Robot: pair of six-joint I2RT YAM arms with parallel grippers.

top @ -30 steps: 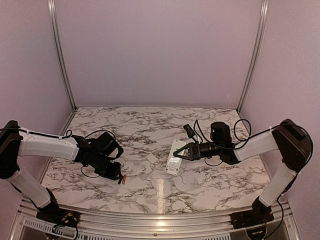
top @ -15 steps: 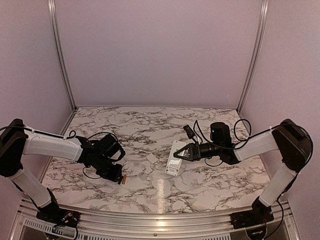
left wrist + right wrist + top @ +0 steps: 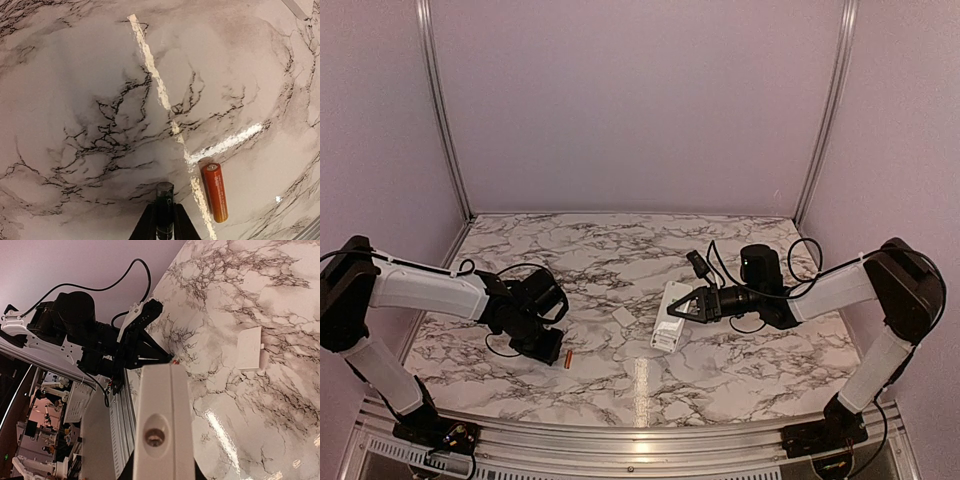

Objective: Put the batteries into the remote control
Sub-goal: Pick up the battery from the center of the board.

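Left gripper [image 3: 164,222] closed on the dark battery [image 3: 164,195], near the front-left edge of the table [image 3: 600,250]. The orange-red battery [image 3: 215,192] lies flat just beside it. Right gripper [image 3: 684,305] clamps the remote control [image 3: 668,325], right of the table's centre.

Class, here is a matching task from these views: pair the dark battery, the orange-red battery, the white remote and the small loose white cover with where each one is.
Column A
1. slim dark cylindrical battery
2. slim orange-red cylindrical battery
3. long white plastic remote control
4. small flat white plastic cover

Column B
a. lying on the marble table between the arms
b. clamped in the right gripper
c. clamped in the left gripper
d. lying unheld beside the left gripper

Pairs: 1-c, 2-d, 3-b, 4-a
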